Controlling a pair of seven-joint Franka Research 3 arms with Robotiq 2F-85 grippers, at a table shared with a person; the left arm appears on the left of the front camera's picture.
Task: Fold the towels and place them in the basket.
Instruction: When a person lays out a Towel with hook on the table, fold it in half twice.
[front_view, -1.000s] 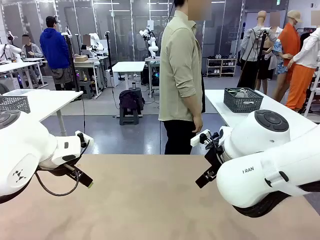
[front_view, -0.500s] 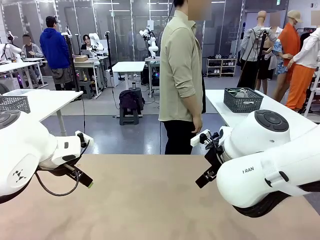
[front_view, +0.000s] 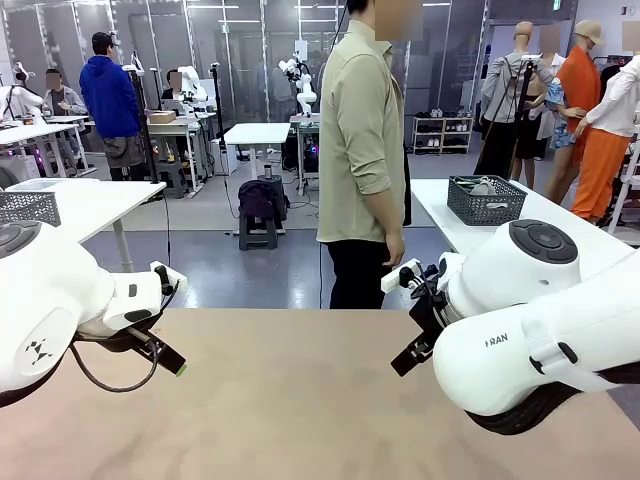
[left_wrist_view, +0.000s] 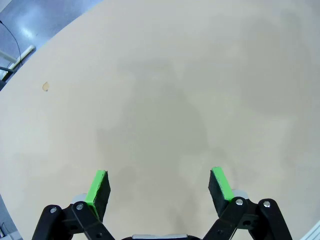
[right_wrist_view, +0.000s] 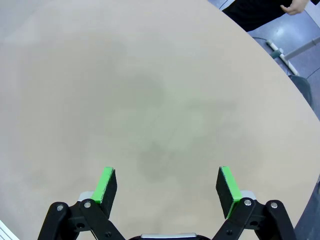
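Now both my jaws gape wide, gripping nothing, above the tan tabletop (front_view: 300, 400); a dark-grey mesh basket (front_view: 487, 210) sits well beyond.

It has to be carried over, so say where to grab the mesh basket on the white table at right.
Take the basket by the top rim at its two short ends, coming from above. It stands upright and open, its low mesh walls flare outward, so the rim is probably the easiest hold; a pale item lies inside, so stay off the middle.
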